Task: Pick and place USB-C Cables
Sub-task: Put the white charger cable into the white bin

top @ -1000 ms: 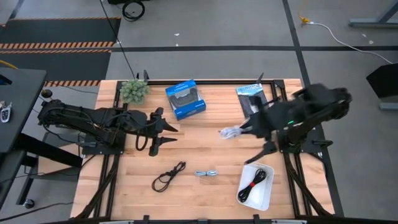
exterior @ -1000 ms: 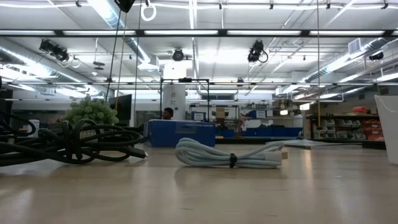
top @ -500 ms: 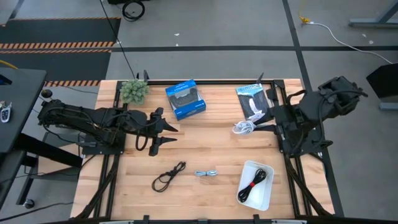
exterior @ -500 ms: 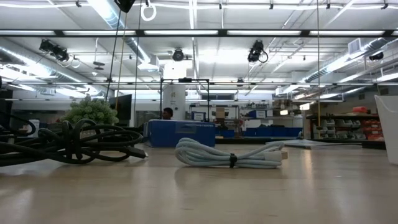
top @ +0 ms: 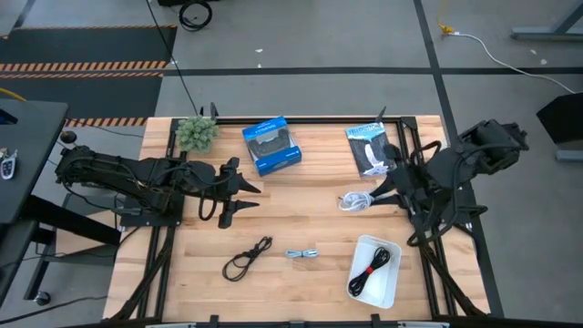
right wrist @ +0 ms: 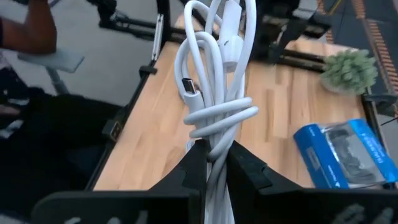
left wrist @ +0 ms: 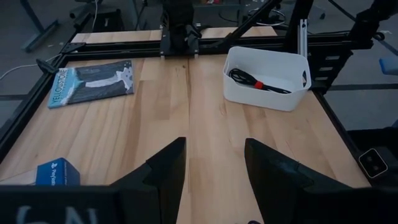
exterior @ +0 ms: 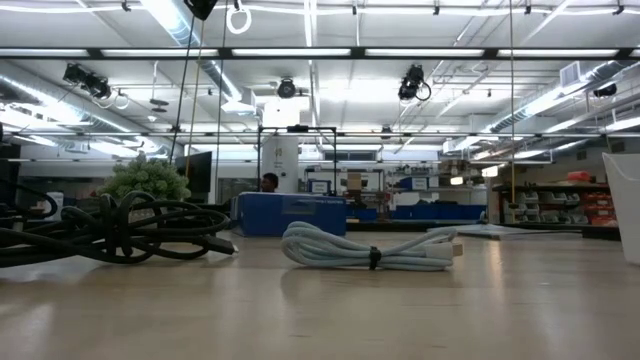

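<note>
Wooden table point(top: 301, 214) below, the right gripper point(right wrist: 213, 163), pinching the white cable point(right wrist: 214, 81), should lower gently into the white bin point(top: 364, 281); left gripper point(left wrist: 211, 163) gapes idle

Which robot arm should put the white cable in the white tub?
The right one, likely. Its gripper is already shut on the white cable, and the white tub, with the black-and-red cable inside, sits just in front of it. The left gripper is open, empty and across the table.
</note>
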